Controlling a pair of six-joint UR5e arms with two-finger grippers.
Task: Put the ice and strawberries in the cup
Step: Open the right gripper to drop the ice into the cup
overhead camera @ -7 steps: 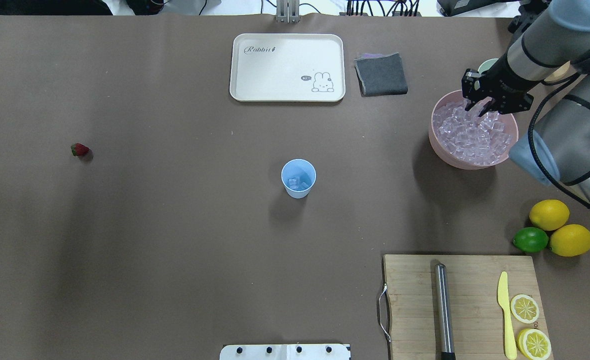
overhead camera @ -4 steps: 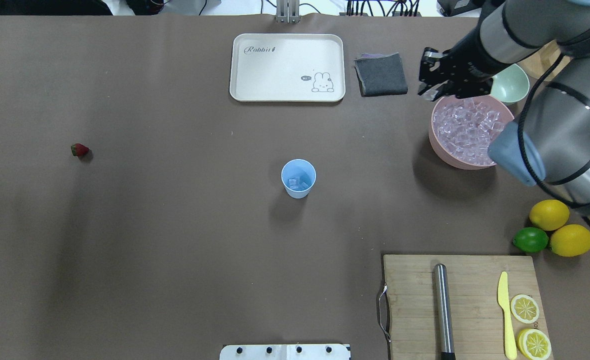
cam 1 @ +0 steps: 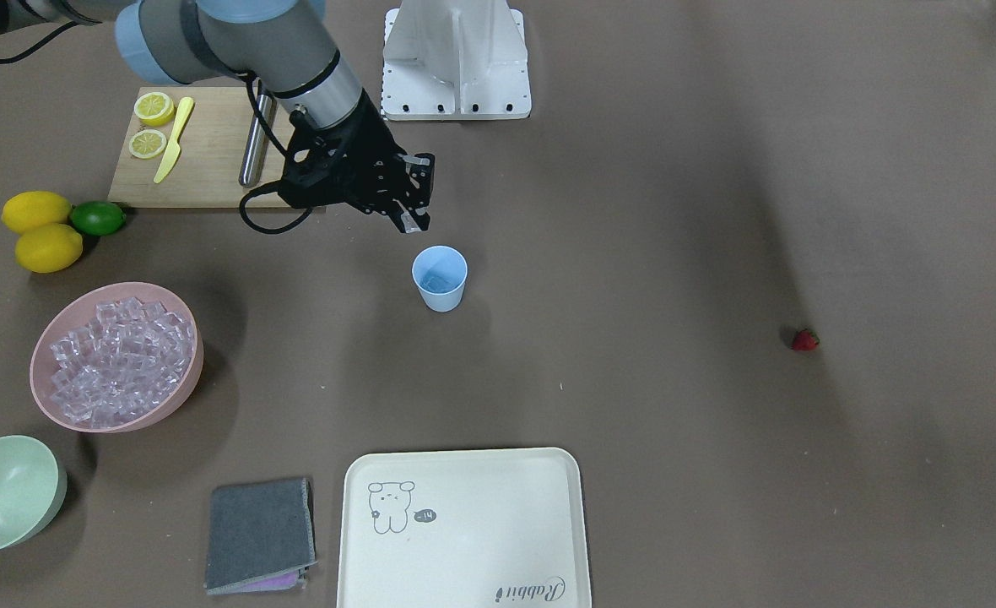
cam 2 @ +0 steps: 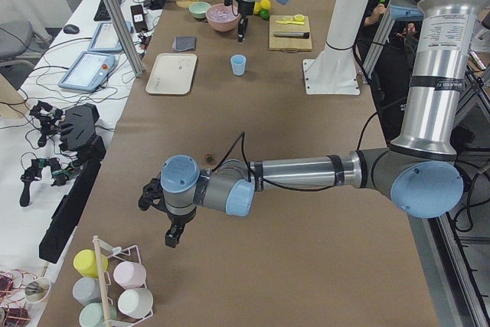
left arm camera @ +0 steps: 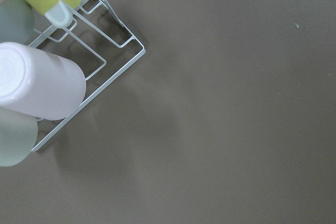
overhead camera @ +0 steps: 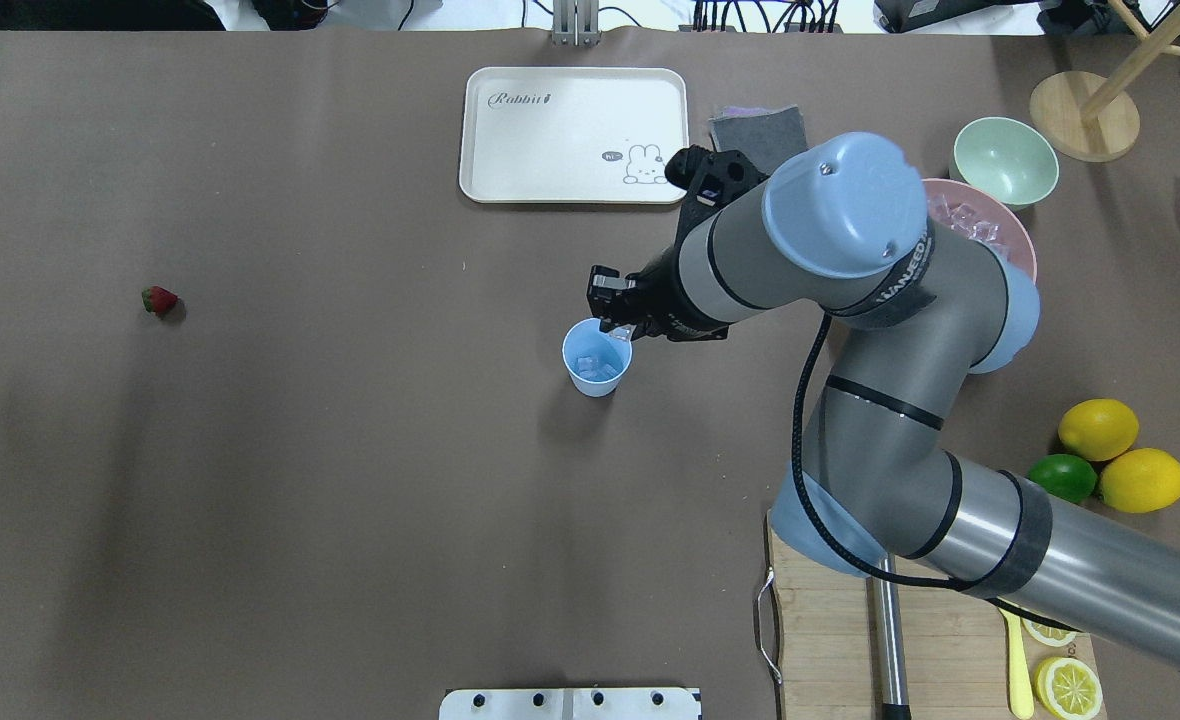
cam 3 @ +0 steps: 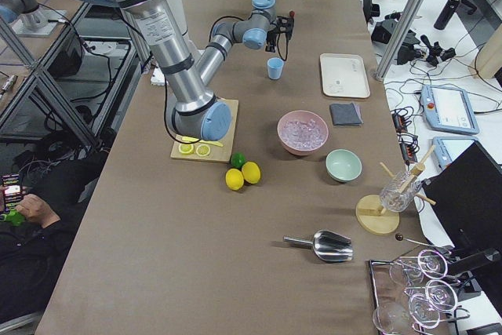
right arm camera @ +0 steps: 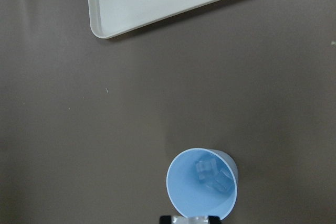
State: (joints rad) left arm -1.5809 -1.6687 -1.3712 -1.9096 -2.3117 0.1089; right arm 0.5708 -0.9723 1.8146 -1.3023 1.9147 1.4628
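Note:
The light blue cup stands mid-table with a few ice cubes in it; it also shows in the front view. My right gripper hovers just over the cup's far rim, shut on a clear ice cube. The pink bowl holds many ice cubes. The strawberry lies alone at the table's far left. My left gripper shows only in the exterior left view, near the table's end; it is empty, but I cannot tell whether it is open or shut.
A cream tray, a grey cloth and a pale green bowl lie at the back. Lemons and a lime sit by the cutting board. A cup rack is under the left wrist.
My right arm has lifted out of the pink bowl and swung left across the table to just over the cup, carrying an ice cube. The cup and strawberry have not moved.

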